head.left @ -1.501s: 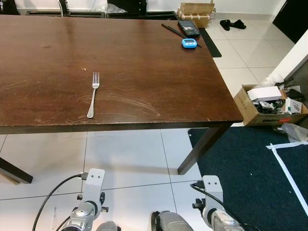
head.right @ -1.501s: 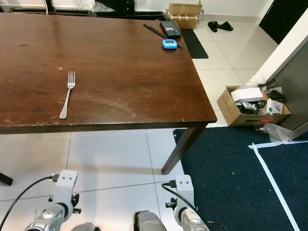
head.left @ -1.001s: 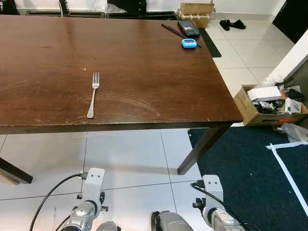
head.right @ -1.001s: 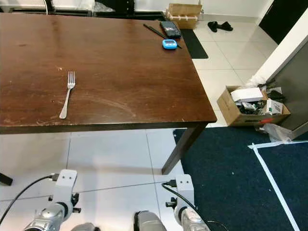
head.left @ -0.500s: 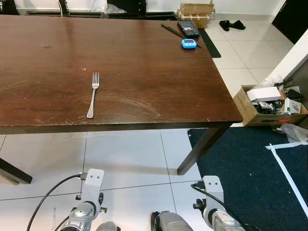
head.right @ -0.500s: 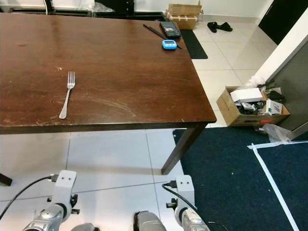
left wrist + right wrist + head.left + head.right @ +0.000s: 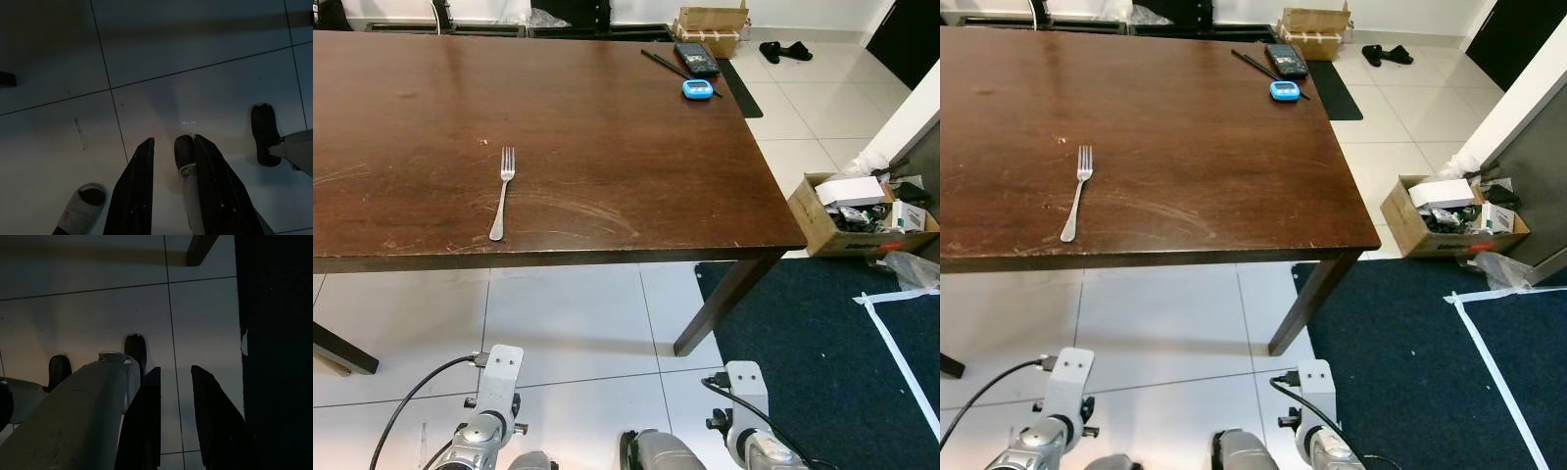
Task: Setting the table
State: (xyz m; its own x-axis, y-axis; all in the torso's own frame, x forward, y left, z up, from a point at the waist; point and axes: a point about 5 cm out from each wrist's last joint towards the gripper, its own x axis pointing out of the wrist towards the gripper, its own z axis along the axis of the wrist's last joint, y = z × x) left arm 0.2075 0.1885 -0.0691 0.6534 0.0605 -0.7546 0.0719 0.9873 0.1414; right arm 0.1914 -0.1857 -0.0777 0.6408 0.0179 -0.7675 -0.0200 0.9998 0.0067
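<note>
Left eye view: a fork [image 7: 501, 192] lies on the table [image 7: 607, 147]; the left gripper [image 7: 171, 147] and right gripper [image 7: 175, 374] hang over floor tiles, fingers slightly apart, empty. Reaching from here risks nudging the fork.
</note>
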